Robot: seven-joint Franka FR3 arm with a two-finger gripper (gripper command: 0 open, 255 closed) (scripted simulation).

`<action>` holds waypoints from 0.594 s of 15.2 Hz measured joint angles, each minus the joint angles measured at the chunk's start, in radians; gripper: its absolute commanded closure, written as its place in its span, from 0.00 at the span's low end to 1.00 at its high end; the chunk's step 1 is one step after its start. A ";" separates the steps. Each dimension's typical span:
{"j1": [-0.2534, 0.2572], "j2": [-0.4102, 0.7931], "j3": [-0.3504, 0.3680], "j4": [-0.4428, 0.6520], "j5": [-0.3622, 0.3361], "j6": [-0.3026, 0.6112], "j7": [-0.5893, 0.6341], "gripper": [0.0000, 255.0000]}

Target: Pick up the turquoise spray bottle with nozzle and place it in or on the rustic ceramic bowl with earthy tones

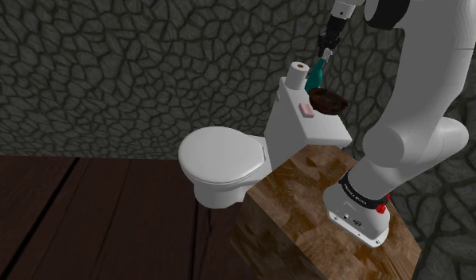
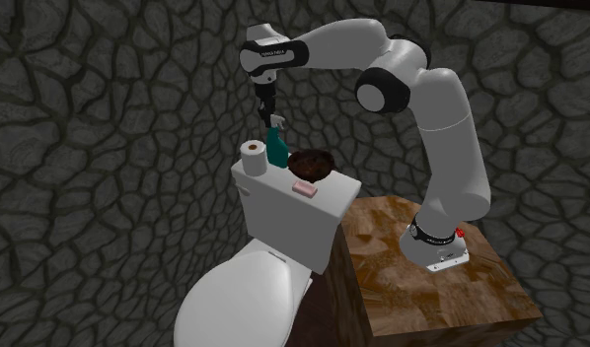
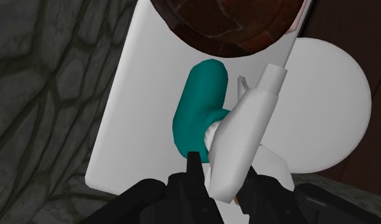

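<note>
Over a toilet tank (image 2: 283,212), the gripper (image 2: 267,110) is clamped on the white spray head (image 3: 243,133) of the bottle (image 2: 276,148), its black fingers (image 3: 193,164) pressed to either side of the head. The teal body hangs below the hand at a tilt. It sits between a paper roll (image 2: 252,158) and the dark brown bowl (image 2: 311,165), close to both. Whether its base is clear of the tank top cannot be told. A pink soap (image 2: 303,186) lies on the tank just beside the bowl, on the side toward the toilet lid (image 2: 234,301).

The bottle looks like light, stiff, smooth plastic. Held by the head alone, it is likely to pivot between the pads, and the tilt suggests it already has some play. The neck just under the head would probably give a steadier hold. The bowl appears shallow and may chip, and the bottle stands taller than the bowl is deep. It should therefore go down slowly, and it will probably end up leaning on the rim or lying across it.
</note>
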State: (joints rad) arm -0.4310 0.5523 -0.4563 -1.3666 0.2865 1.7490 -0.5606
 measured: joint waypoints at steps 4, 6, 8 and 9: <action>-0.002 -0.002 -0.001 0.014 -0.001 -0.015 0.002 1.00; -0.003 -0.006 -0.002 0.032 -0.004 -0.037 0.005 1.00; -0.005 -0.010 -0.003 0.054 -0.006 -0.062 0.008 1.00; -0.005 -0.015 -0.004 0.061 -0.008 -0.073 0.010 1.00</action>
State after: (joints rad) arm -0.4359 0.5375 -0.4607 -1.3059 0.2783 1.6758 -0.5502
